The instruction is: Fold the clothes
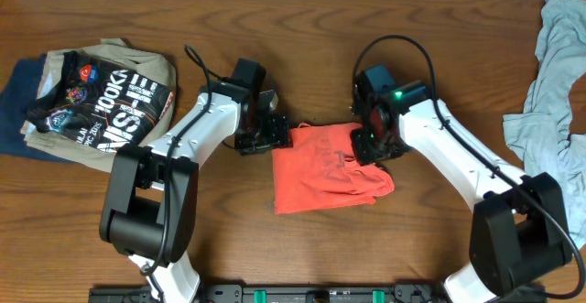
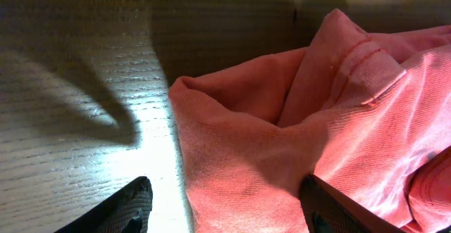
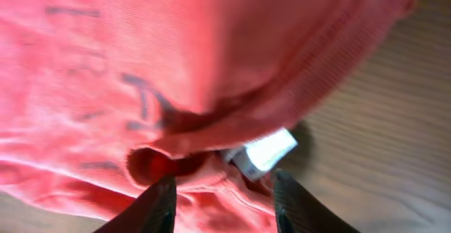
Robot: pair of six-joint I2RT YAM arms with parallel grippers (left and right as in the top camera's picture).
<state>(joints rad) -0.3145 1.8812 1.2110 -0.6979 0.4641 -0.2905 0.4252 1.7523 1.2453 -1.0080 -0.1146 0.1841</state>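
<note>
At the far left of the wooden table (image 1: 302,28) lies a stack of garments (image 1: 55,124), navy and tan, with a black printed shirt (image 1: 110,102) on top, well apart from the work.

Next comes the left gripper (image 1: 275,140), low at the left edge of the red-orange T-shirt (image 1: 320,177). Its wrist view shows the jaws apart, one finger over bare wood and the other over cloth, with the shirt's rolled edge between them and nothing clamped.

The T-shirt lies at the middle of the table between the two grippers. It is partly folded into a rough rectangle, its lower right corner bunched.

The right gripper (image 3: 224,179) is at the shirt's upper right. Its jaws also stand apart, with a fold of fabric and the white neck label (image 3: 264,152) just ahead of the gap.

At the far right edge lies a grey garment (image 1: 549,83).

The shirt looks like light, soft, limp knit. It will likely sag, crease and drag on the wood, and is not fragile. The best holds are probably doubled edges or corners, pinching all layers so that none slips.
</note>
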